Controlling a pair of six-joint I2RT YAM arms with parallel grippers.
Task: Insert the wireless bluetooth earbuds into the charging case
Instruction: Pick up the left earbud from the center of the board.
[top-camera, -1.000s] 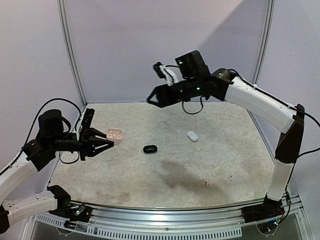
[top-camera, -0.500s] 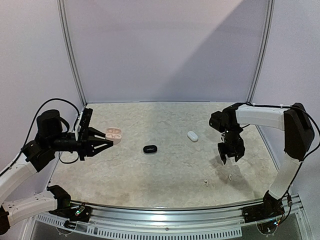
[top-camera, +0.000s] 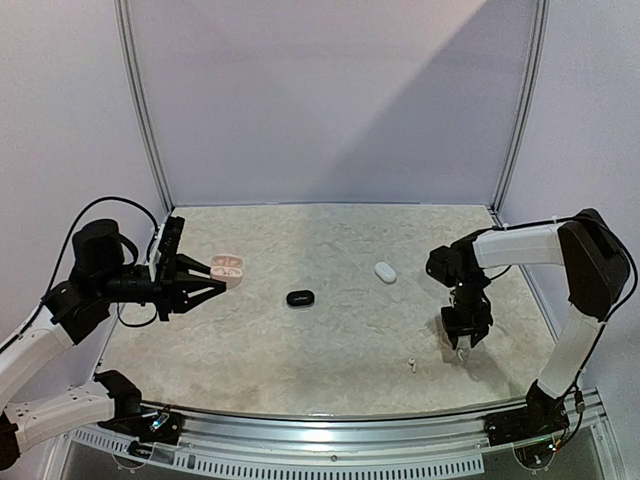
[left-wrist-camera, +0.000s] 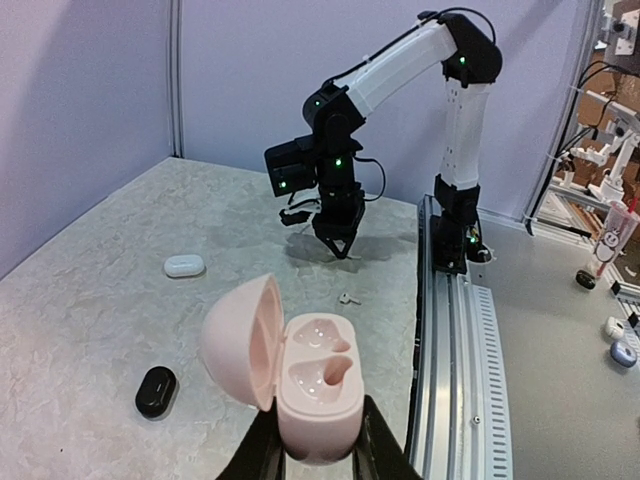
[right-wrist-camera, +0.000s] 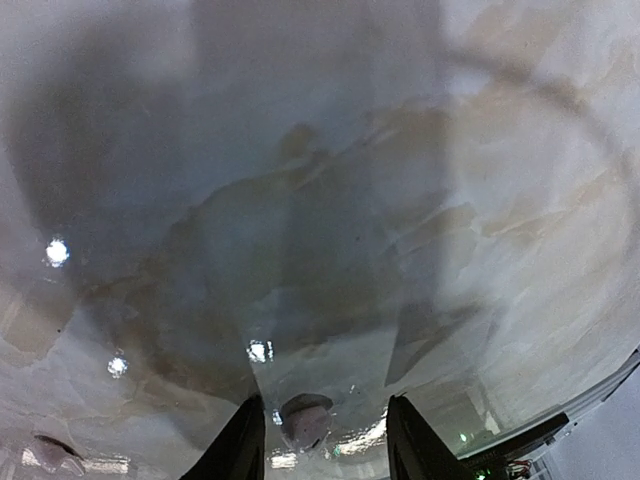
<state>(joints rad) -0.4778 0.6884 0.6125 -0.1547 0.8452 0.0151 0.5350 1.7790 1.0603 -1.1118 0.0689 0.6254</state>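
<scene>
The left gripper (left-wrist-camera: 315, 445) is clamped on the sides of the open pink case (left-wrist-camera: 318, 385) and holds it up off the table (top-camera: 330, 235) near the left edge. The case's long axis runs straight out from the fingers, toward the right side of the table. Its two empty wells face up, one behind the other. The lid (left-wrist-camera: 243, 340) stands hinged open along the left long side, hollow toward the wells.

The right gripper (top-camera: 463, 342) points straight down at the table on the right side. Its jaws are parted, with an earbud (right-wrist-camera: 305, 418) lying on the surface between the fingertips (right-wrist-camera: 240, 445) and a gap showing on both sides of it. The wrist view is blurred, so the bud reads only as a small pale lump, perhaps lying across the jaws; its stem cannot be made out.

A second earbud (top-camera: 409, 364), white, lies on the table just left of that gripper, too small to tell which way it points. A black case (top-camera: 299, 298) sits shut near the middle of the table, with a white case (top-camera: 385, 271) farther right. Both are well apart from the buds.
</scene>
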